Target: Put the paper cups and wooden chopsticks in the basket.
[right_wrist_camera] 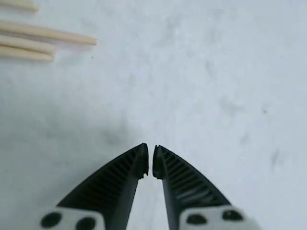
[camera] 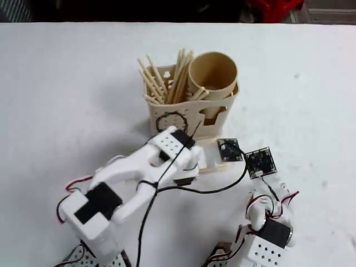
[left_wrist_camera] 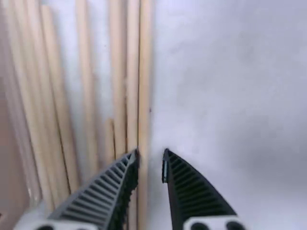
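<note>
Left end effector (left_wrist_camera: 151,158), slightly parted, straddles one chopstick (left_wrist_camera: 144,72).

basket (camera: 167,119): the lower front wall is hidden behind the left arm (camera: 139,172).
paper cup (camera: 213,75): lower half hidden inside the basket; one cup or a stack, it cannot be told.
wooden chopsticks (left_wrist_camera: 86,96): blurred in the left wrist view, both ends cut off.
left gripper (left_wrist_camera: 150,160): whether the nearest chopstick touches a fingertip is not clear.
chopstick ends (right_wrist_camera: 43,40): the rest is cut off by the edge.
right arm (camera: 267,233): base cut off by the lower edge of the high view.
</note>
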`<state>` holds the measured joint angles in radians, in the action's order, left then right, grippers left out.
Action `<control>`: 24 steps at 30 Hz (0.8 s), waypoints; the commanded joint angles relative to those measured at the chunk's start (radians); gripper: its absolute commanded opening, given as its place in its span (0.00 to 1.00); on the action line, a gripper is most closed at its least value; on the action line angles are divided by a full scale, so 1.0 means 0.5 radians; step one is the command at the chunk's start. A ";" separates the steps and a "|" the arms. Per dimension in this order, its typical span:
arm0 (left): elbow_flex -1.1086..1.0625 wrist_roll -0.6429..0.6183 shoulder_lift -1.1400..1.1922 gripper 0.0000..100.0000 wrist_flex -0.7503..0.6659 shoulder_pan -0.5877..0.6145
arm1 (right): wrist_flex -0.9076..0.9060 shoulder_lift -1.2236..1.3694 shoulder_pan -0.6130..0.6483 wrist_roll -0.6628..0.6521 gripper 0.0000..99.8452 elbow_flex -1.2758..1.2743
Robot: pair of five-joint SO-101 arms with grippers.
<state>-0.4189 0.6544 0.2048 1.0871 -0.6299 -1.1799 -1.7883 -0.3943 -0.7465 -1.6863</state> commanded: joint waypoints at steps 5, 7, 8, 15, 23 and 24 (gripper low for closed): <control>0.199 0.006 0.186 0.10 0.025 0.026 | -0.008 -0.020 -0.020 0.012 0.03 -0.009; 0.209 0.006 0.192 0.10 0.037 0.048 | -0.008 -0.020 -0.020 0.012 0.03 -0.009; 0.209 0.006 0.192 0.10 0.046 0.063 | -0.008 -0.020 -0.020 0.012 0.03 -0.009; 0.157 0.015 0.183 0.03 0.107 0.057 | -0.008 -0.029 -0.023 0.012 0.03 -0.009; 0.150 0.015 0.195 0.05 0.181 0.100 | -0.008 -0.026 -0.023 0.009 0.03 -0.009; 0.153 0.015 0.195 0.07 0.184 0.112 | -0.008 -0.026 -0.023 0.009 0.03 -0.009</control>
<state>-0.3406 0.6559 0.2969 1.1577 -0.6222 -1.1799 -1.7883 -0.4005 -0.7465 -1.6863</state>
